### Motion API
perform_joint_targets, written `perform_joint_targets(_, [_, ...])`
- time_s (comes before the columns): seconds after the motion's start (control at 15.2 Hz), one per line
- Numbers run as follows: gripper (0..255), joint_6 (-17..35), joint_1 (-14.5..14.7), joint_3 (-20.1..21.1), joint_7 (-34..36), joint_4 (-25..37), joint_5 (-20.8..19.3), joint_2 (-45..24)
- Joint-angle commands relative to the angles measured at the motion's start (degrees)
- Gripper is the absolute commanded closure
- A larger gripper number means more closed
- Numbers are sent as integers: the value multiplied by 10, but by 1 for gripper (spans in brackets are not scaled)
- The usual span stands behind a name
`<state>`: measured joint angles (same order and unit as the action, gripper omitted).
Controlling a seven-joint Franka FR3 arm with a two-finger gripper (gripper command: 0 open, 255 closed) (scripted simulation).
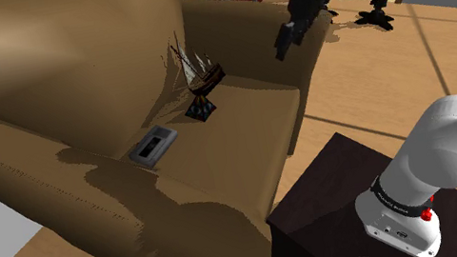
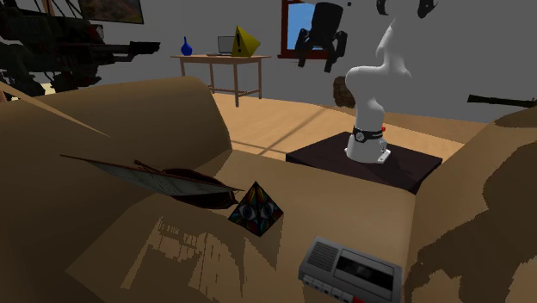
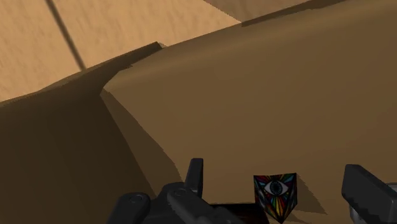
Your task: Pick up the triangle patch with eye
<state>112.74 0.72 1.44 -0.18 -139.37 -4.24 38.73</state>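
Your end effector (image 1: 287, 42) hangs wide open, holding nothing, above the arm of the brown sofa (image 1: 249, 148). The triangle patch (image 1: 202, 108) sits on the seat cushion just beside a model ship (image 1: 200, 70), with a tape recorder (image 1: 153, 145) nearby.

rainbow-striped black triangle patch (image 3: 275, 194) with a blue eye; tan sofa (image 1: 248, 139); grey recorder (image 2: 351, 271).

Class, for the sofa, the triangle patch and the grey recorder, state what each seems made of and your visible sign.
Sofa: matte tan, creased and sagging, likely leather or suede-like cloth.
Patch: printed rainbow stripes and an eye on black; cloth or card, unclear.
Recorder: smooth grey case with grille and keys, probably plastic, possibly metal.
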Motion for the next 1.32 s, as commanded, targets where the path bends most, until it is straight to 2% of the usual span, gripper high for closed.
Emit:
perform_joint_targets(0.0, [0, 58, 3, -3, 0, -16, 5, -27])
perform_joint_targets(0.59, [0, 289, 20, -11, -6, -28, 33, -185])
perform_joint_targets(0.92, [0, 400, 35, -15, -22, 3, 61, -293])
perform_joint_targets(1.25, [0, 490, 48, -13, -57, 58, 110, -405])
